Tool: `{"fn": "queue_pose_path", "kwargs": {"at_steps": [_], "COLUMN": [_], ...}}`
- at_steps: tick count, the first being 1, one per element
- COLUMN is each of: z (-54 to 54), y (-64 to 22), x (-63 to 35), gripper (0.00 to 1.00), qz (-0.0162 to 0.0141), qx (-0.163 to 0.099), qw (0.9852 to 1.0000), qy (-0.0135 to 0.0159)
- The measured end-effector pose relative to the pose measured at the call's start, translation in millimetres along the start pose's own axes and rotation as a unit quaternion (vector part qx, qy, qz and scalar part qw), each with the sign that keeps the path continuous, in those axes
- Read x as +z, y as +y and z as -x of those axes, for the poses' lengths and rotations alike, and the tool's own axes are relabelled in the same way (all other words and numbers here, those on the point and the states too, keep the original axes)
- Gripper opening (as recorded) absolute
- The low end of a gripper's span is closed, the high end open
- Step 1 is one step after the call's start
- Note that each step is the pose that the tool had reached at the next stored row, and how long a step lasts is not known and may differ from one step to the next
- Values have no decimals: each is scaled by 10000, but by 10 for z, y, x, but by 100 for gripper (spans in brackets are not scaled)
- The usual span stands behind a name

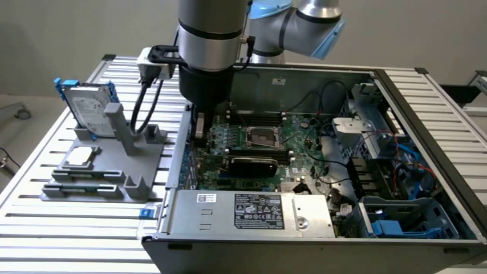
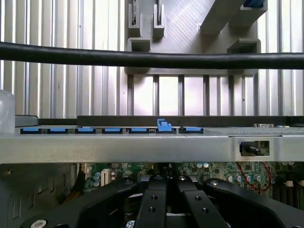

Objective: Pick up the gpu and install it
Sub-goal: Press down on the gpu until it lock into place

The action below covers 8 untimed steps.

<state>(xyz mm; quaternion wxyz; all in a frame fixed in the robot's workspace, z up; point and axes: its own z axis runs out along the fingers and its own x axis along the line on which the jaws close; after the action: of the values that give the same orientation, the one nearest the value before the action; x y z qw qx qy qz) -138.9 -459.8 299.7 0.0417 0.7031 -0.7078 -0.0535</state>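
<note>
The gpu [image 1: 255, 165] shows as a black rounded shroud low on the green motherboard [image 1: 228, 137] inside the open computer case [image 1: 396, 103]. It lies across the board toward the wall on the exterior view's left. My gripper [image 1: 199, 132] hangs just inside that wall, up and to the left of the shroud and apart from it. In the wrist view the gripper [image 2: 168, 184] is shut, its black fingers [image 2: 153, 204] pressed together over the motherboard [image 2: 223, 170], and I see nothing between them.
A grey fixture [image 1: 99, 171] on the slatted table holds a silver hard drive with blue rails [image 1: 90, 108] and a small silver chip [image 1: 81, 157]. The power supply [image 1: 251, 211] fills the front left of the case. A black cable [image 2: 152, 59] crosses the wrist view. Blue clips [image 2: 164, 126] line the case wall.
</note>
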Motion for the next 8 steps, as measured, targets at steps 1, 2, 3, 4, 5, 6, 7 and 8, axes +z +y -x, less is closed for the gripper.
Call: {"fn": "queue_pose_path", "kwargs": {"at_steps": [1, 2, 3, 4, 5, 6, 7, 8], "z": [1, 4, 5, 7, 9, 9, 10, 11], "y": [0, 0, 0, 0, 0, 1, 1, 1], "x": [-1, -1, -2, -1, -2, -1, -1, -1], "gripper": [11, 11, 11, 11, 11, 11, 11, 11], "qz": [10, 18, 24, 30, 35, 39, 43, 45], "qx": [1, 2, 4, 5, 6, 8, 9, 10], "qw": [10000, 10000, 10000, 10000, 10000, 10000, 10000, 10000], "qy": [2, 4, 7, 10, 13, 15, 18, 21]}}
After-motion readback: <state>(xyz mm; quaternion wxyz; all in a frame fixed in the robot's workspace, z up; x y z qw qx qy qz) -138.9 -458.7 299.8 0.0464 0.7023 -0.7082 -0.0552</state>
